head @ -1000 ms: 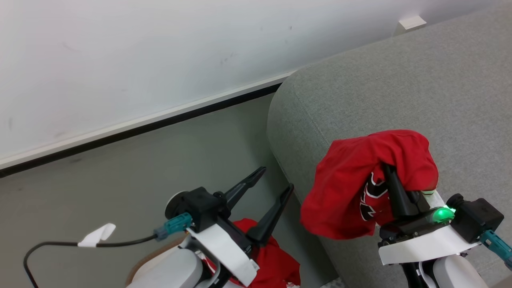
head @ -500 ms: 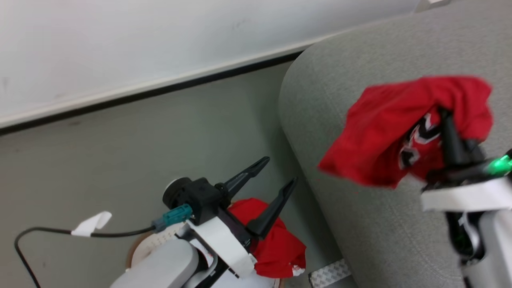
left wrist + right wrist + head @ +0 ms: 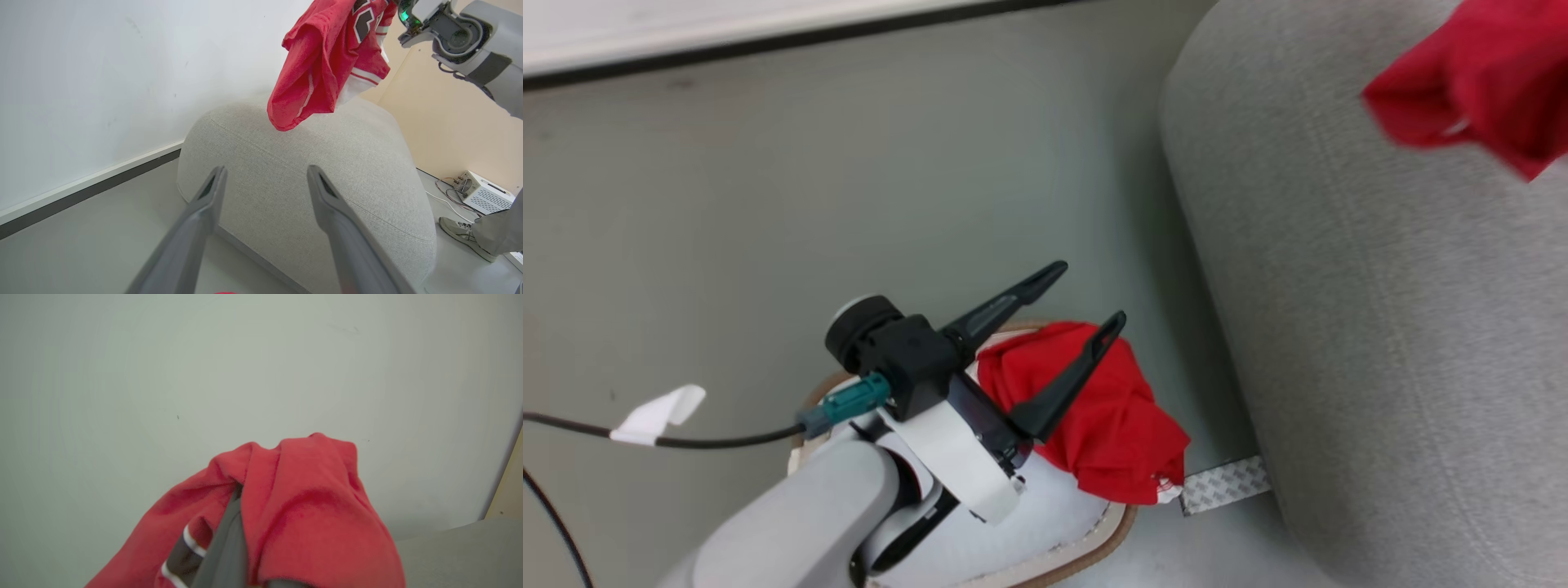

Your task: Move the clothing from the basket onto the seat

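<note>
One piece of the clothing, a red jersey with dark numerals, hangs above the grey seat, bunched over my right gripper, which is shut on it. In the head view it shows at the top right, over the seat. The other red garment lies crumpled in the basket on the floor beside the seat. My left gripper hovers open over that garment, holding nothing; in its own view its fingers point toward the seat.
The white wall and dark baseboard run behind the seat. A taped patch marks the floor by the basket, and a black cable with a white tag trails left. A person's shoe and a white box are beyond the seat.
The head camera has tilted down toward the basket. My right gripper has carried the jersey higher and farther over the seat. The left gripper has stayed open above the basket.
</note>
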Controlling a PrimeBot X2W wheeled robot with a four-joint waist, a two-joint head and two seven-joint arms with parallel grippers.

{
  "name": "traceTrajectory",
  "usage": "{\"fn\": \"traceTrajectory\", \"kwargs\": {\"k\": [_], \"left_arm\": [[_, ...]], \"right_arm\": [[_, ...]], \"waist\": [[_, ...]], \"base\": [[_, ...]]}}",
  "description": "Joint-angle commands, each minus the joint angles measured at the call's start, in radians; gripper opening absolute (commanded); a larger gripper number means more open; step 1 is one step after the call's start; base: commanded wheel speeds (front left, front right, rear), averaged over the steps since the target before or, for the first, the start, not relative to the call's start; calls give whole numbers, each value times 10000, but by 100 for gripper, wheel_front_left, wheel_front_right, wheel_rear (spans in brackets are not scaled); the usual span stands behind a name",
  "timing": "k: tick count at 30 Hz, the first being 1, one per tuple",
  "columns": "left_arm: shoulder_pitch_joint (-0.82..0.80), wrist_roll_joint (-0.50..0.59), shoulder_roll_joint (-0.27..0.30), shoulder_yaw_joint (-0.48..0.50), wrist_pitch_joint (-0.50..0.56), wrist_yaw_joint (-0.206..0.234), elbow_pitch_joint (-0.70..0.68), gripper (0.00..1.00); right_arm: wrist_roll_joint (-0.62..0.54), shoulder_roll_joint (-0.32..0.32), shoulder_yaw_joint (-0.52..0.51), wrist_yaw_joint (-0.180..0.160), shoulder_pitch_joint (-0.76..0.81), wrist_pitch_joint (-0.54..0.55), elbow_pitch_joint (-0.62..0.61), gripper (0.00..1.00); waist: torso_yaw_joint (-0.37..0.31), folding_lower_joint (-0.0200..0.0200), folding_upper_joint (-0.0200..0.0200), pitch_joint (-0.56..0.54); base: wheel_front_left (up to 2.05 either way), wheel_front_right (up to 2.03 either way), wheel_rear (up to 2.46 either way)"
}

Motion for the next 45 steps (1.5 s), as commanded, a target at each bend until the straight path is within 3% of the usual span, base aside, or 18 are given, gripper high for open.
{"fn": "traceTrajectory", "kwargs": {"k": [1, 9, 17, 24, 26, 29, 30, 31, 32, 33, 36, 45], "left_arm": [[-151, 103, 126, 77, -6, -50, -89, 100], [-719, 185, 319, 319, -87, -106, -284, 100], [-891, 103, 418, 502, -371, -196, -19, 100], [-902, 22, 303, 555, -608, -266, 196, 100], [-934, 9, 267, 548, -650, -260, 276, 100], [-908, -13, 256, 560, -691, -269, 400, 100], [-876, -21, 257, 574, -711, -267, 429, 100], [-836, -10, 284, 576, -725, -259, 479, 100], [-782, -10, 318, 577, -742, -254, 533, 100], [-733, -1, 347, 565, -727, -253, 573, 100], [-577, 24, 426, 526, -744, -237, 706, 100], [179, -312, 394, 671, -844, 106, 1024, 100]], "right_arm": [[-55, -206, -233, -22, -409, 95, 159, 0], [-684, -949, -1247, -22, -1760, 768, 1210, 0], [-1483, -1987, -1824, -22, -2038, 1788, 2937, 0], [-2003, -2210, -1931, -22, -1854, 2668, 4170, 0], [-2087, -2083, -1972, -22, -1857, 2886, 4452, 5], [-2036, -1912, -1825, -22, -1878, 2885, 4616, 0], [-2020, -1866, -1780, -22, -1867, 2854, 4650, 9], [-1985, -1808, -1713, -22, -1842, 2869, 4710, 35], [-1947, -1797, -1638, -22, -1799, 2889, 4758, 88], [-1908, -1793, -1538, -22, -1756, 2922, 4800, 100], [-1588, -1609, -1049, -22, -1527, 3245, 4996, 100], [-698, -2046, 97, -22, -328, 3302, 4953, 100]], "waist": [[436, -2, -1, 642], [1229, -2, -1, 1919], [1993, -2, -1, 2679], [2217, -2, -1, 2708], [2242, -2, -1, 2676], [2206, -2, -1, 2564], [2175, -2, -1, 2502], [2135, -2, -1, 2416], [2090, -2, -1, 2310], [2045, -2, -1, 2191], [1899, -2, -1, 1722], [1634, -2, -1, -151]], "base": [[0, 0, 0], [0, 0, 0], [0, 0, 0], [0, 0, 0], [0, 0, 0], [0, 0, 0], [0, 0, 0], [0, 0, 0], [0, 0, 0], [0, 0, 0], [0, 0, 0], [0, 0, 0]]}}
